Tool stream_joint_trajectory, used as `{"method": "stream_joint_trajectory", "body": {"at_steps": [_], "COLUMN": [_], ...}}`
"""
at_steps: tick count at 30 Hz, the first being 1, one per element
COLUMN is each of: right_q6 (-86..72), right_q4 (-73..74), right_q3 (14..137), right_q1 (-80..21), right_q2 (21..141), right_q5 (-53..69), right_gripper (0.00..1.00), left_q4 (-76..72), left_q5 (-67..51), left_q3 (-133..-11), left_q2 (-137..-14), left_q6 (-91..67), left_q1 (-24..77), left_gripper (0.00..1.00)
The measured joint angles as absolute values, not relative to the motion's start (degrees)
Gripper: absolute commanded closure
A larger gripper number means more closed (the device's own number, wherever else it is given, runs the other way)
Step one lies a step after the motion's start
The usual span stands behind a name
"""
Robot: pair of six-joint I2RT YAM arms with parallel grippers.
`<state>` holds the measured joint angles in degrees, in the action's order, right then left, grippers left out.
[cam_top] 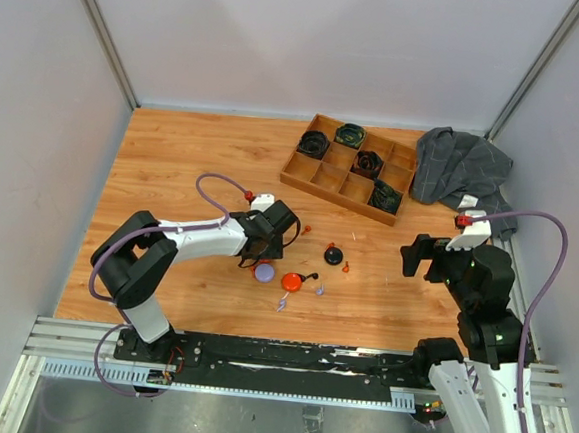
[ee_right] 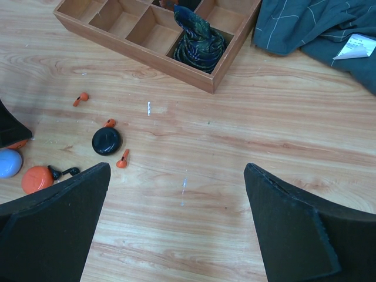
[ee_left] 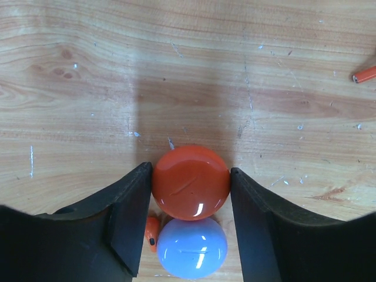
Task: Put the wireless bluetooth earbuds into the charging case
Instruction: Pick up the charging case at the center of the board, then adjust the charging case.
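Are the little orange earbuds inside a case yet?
No, they are out. Three orange earbuds lie loose on the table, around the black case.

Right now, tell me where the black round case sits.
In the top view the black round case lies near the middle of the table, an orange earbud just right of it and the loose orange case to its near left.
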<state>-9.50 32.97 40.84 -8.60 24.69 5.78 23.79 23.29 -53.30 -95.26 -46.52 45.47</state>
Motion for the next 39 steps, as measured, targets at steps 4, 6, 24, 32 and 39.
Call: {"method": "stream_joint_trajectory", "body": {"at_steps": [4,6,24,32,39], "right_q6": [-9.5,-9.5,-9.15,-10.11,-12.32], "right_q4": [32.84,32.67,29.65,28.47,25.36], "right_q3": [40.84,40.84,46.15,51.03,54.48], "right_q1": [-8.6,-8.6,-8.62,-8.62,-13.41], "right_q2": [24.73,24.86,40.36,49.84,57.98], "right_q5": [5.82,6.02,20.29,31.14,38.11], "right_gripper": [0.01,0.01,0.01,0.01,0.0], "left_q4": [22.98,22.44,-3.4,-15.03,-24.25], "left_q5": [23.35,23.51,17.3,9.04,2.0], "left_q3": [-53.28,-53.28,-42.78,-38.06,-34.79], "left_q2": [-95.33,-95.33,-79.48,-71.64,-67.48], "left_q6": [-45.17,-43.72,-9.06,6.42,21.5], "left_q1": [45.47,45.47,46.39,48.45,52.36], "left_gripper": [0.47,0.48,0.51,0.56,0.54]}}
